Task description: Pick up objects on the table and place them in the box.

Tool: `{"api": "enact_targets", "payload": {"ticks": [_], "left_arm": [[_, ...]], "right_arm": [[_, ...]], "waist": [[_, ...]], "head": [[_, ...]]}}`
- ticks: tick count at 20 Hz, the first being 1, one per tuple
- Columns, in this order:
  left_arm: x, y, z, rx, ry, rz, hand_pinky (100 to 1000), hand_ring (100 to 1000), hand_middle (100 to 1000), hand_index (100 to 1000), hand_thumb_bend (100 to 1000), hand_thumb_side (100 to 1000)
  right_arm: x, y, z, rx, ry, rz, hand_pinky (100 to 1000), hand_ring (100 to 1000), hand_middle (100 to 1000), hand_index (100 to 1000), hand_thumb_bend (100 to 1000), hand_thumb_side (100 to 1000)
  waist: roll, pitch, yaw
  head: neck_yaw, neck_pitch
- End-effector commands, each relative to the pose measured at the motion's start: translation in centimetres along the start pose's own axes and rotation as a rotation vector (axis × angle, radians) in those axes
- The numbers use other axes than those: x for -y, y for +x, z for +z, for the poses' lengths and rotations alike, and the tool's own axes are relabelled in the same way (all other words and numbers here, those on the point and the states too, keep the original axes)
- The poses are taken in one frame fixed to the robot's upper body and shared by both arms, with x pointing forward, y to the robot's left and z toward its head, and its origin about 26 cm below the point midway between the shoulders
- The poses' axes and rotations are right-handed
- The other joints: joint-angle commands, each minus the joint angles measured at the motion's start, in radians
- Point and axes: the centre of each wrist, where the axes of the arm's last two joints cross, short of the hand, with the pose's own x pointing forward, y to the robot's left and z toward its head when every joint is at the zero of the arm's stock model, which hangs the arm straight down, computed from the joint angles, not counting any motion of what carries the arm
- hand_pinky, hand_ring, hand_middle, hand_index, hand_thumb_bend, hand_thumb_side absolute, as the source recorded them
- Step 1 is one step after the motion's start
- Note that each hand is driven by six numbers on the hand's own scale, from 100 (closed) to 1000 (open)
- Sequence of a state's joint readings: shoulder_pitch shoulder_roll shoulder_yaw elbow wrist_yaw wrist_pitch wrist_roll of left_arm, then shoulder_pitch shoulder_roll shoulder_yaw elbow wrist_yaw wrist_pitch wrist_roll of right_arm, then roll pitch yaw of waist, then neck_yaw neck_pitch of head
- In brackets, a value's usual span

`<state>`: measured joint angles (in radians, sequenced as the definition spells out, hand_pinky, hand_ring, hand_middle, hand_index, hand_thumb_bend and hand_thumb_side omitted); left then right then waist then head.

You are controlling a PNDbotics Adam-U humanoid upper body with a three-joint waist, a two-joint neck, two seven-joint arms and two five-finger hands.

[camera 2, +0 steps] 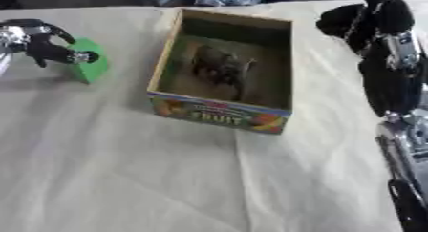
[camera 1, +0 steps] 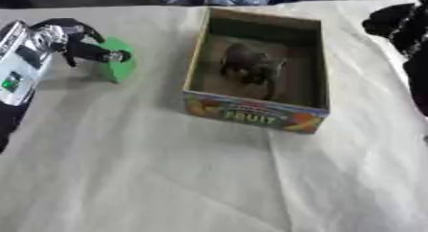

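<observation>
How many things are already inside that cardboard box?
1 that I can see: a dark lumpy object lying on the floor of the box. Something smaller could be hidden beneath it.

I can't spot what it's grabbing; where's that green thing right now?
The green thing sits on the table's far left, left of the FRUIT box, with the left robot hand curled around it.
</observation>
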<state>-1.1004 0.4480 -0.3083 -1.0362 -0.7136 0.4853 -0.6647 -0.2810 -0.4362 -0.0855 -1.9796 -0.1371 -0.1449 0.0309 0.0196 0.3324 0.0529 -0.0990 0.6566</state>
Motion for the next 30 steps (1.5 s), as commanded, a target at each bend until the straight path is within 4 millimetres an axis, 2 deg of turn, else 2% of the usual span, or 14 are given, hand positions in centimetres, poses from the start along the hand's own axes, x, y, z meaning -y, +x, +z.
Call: {"api": "enact_targets", "payload": {"ticks": [1, 5, 12, 18, 22, 26, 30], "left_arm": [[-0.4, -0.2, 0.1, -0.017, 0.008, 0.004, 662, 840, 1000, 890, 488, 639], [-0.2, -0.4, -0.2, -0.031, 0.009, 0.003, 649, 831, 1000, 878, 492, 624], [0.4, -0.8, -0.7, -0.062, 0.019, 0.000, 641, 822, 1000, 845, 514, 655], [-0.1, -0.4, -0.4, -0.067, 0.065, -0.035, 644, 829, 1000, 843, 537, 663], [0.1, -0.5, -0.6, -0.087, 0.074, -0.059, 630, 818, 1000, 827, 529, 651], [0.5, -0.6, -0.9, -0.104, 0.087, -0.071, 579, 785, 1000, 759, 455, 626], [0.5, -0.5, -1.0, -0.111, 0.108, -0.055, 534, 755, 1000, 618, 301, 625]], "right_arm": [[0.2, 0.7, -0.4, 0.028, 0.012, 0.016, 804, 736, 667, 981, 394, 1000], [0.2, 0.7, -0.3, 0.028, 0.010, 0.015, 804, 736, 667, 982, 394, 1000], [0.1, 0.7, -0.3, 0.024, 0.017, 0.014, 804, 736, 666, 984, 393, 1000], [0.0, 0.6, -0.2, 0.014, 0.030, 0.018, 804, 736, 666, 984, 394, 1000], [0.0, 0.6, -0.2, 0.017, 0.030, 0.013, 804, 736, 666, 986, 395, 1000], [0.0, 0.6, -0.2, 0.017, 0.027, 0.013, 805, 737, 666, 986, 395, 1000], [-0.1, 0.6, -0.2, 0.015, 0.028, 0.013, 805, 737, 666, 987, 396, 1000]], "waist": [[-0.001, -0.015, -0.003], [-0.002, -0.015, -0.006], [-0.002, -0.010, -0.011], [0.002, -0.009, -0.008], [0.001, -0.010, -0.011], [-0.001, -0.009, -0.014], [-0.001, -0.008, -0.013]], "head": [[0.004, -0.012], [0.009, -0.017], [0.015, -0.021], [0.013, -0.012], [0.017, -0.019], [0.020, -0.022], [0.019, -0.019]]}}
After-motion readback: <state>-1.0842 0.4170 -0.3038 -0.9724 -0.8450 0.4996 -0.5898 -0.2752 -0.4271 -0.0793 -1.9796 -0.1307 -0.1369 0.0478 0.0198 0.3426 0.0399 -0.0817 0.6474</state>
